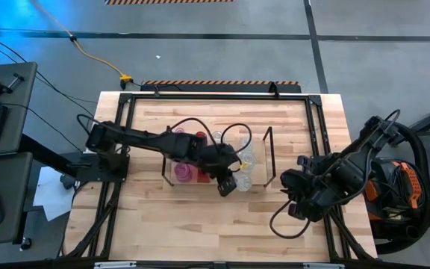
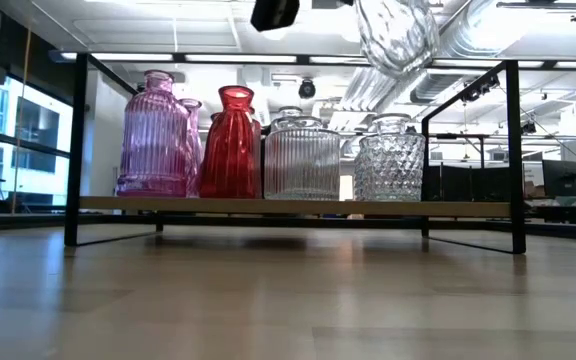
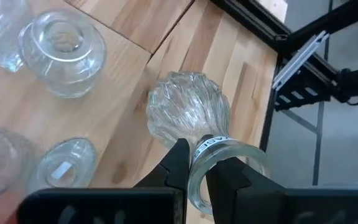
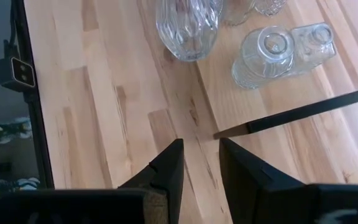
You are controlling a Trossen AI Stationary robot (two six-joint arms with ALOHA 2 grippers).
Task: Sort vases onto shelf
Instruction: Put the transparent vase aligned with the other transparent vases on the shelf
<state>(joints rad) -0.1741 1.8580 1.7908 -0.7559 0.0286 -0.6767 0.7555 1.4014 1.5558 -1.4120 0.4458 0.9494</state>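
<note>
Your left gripper [image 3: 196, 163] is clamped on the rim of a clear vase [image 3: 188, 115], which hangs lifted in the air just beside the shelf [image 2: 288, 206], its round ribbed body pointing away from the fingers. Beyond it on the shelf stand the other vases, pink [image 2: 154, 135], red [image 2: 232, 142] and clear ones. Your right gripper [image 4: 199, 163] waits well apart past the shelf's wire end, high over the table [image 4: 104, 112], its fingers parted and holding nothing.
</note>
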